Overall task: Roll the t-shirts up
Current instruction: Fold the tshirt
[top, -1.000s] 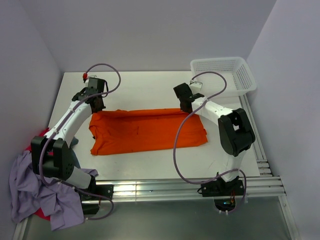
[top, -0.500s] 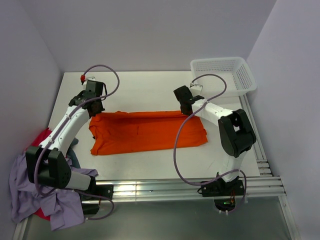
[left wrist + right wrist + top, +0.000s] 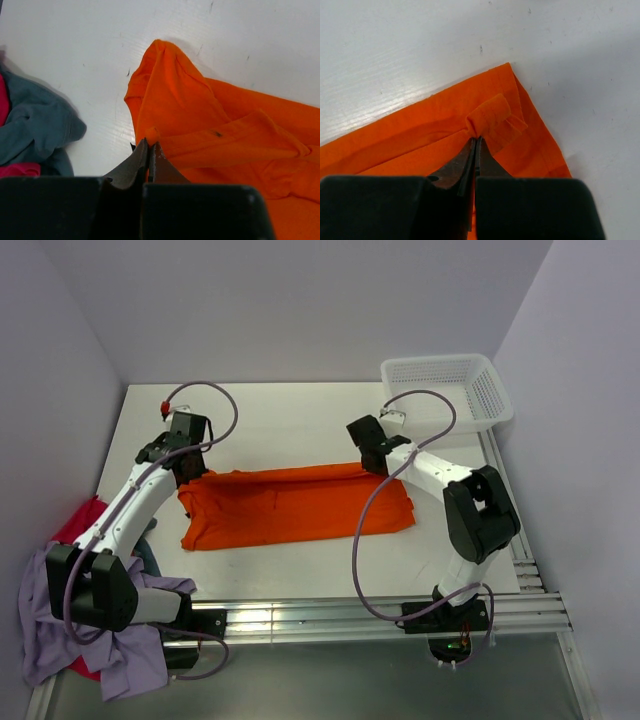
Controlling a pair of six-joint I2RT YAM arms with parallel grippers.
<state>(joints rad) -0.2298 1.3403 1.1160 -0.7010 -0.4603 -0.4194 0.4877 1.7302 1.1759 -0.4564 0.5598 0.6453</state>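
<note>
The orange t-shirt lies as a long folded band on the counter, its far corners pinched by the closed left gripper and right gripper.

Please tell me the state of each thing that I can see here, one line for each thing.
Orange shirt: folded into a long band, lying flat, far edge pinched near both ends.
Left gripper: shut on the shirt's far left corner.
Right gripper: shut on a fold near the far right corner.
Basket: upright, looks empty.
Shirt pile: crumpled, not rolled.
</note>
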